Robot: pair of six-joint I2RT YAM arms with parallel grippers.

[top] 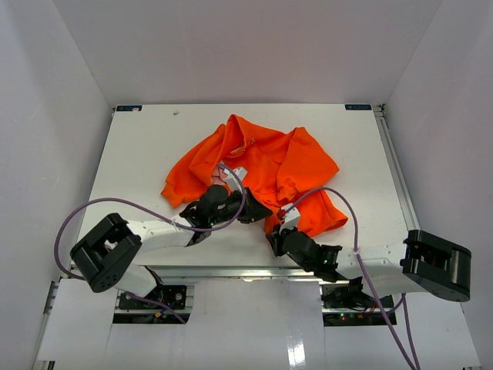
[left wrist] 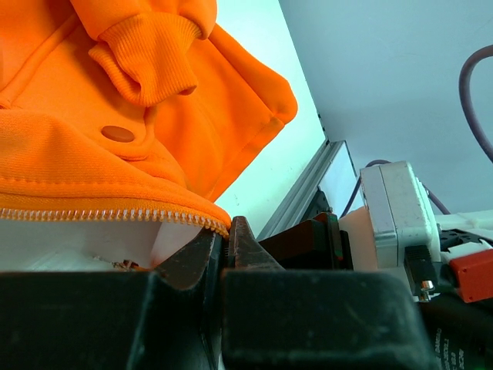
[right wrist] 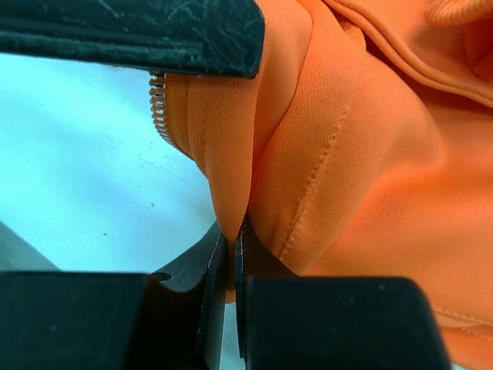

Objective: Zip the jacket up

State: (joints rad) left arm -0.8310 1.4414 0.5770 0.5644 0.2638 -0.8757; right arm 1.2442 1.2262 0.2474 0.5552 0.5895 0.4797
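The orange jacket (top: 266, 162) lies crumpled mid-table, its pale lining (top: 237, 173) showing near the opening. My left gripper (top: 264, 213) is at the jacket's near edge. In the left wrist view it (left wrist: 226, 235) is shut on the end of the jacket's zipper edge (left wrist: 100, 214), with the lining (left wrist: 62, 243) below and a ribbed cuff (left wrist: 146, 54) and a snap button (left wrist: 117, 133) above. My right gripper (top: 274, 231) is close beside it. In the right wrist view it (right wrist: 231, 239) is shut on a thin fold of the jacket (right wrist: 370, 154), next to zipper teeth (right wrist: 159, 108).
The white table (top: 139, 169) has a metal rail (top: 394, 169) along its right edge and white walls on three sides. Purple cables (top: 115, 204) loop over both arms. A black bar (right wrist: 131, 31) crosses the top of the right wrist view.
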